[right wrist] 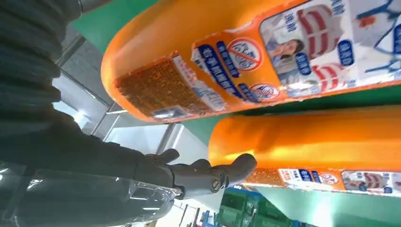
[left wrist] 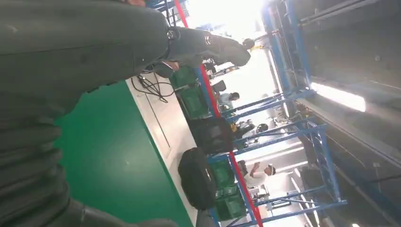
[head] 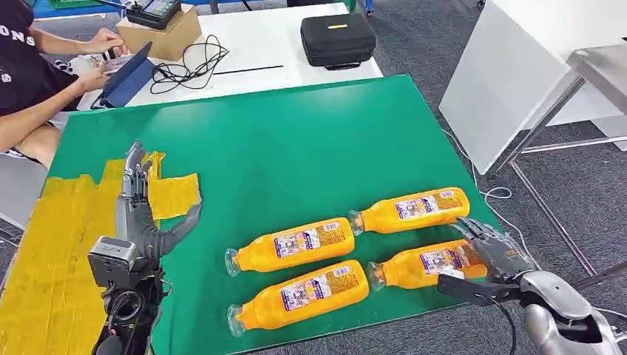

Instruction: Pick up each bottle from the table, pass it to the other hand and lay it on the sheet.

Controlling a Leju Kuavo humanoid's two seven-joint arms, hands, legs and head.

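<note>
Four orange bottles are seen lying on their sides on the green table (head: 296,140), in two rows at the near right; the far-right bottle (head: 411,209) and the near-right bottle (head: 425,264) lie one behind the other, with the far-left bottle (head: 293,245) and the near-left bottle (head: 299,294) beside them; all caps are pointed left. The right hand (head: 494,248) is placed at the base of the near-right bottle, fingers spread and apart, nothing gripped; whether it is touched cannot be told. The left hand (head: 137,200) is held with fingers extended and empty over the yellow sheet (head: 52,251) at the near left. A person (head: 29,81) is seated at the white table (head: 251,44) beyond, where a black case (head: 337,38) rests.
</note>
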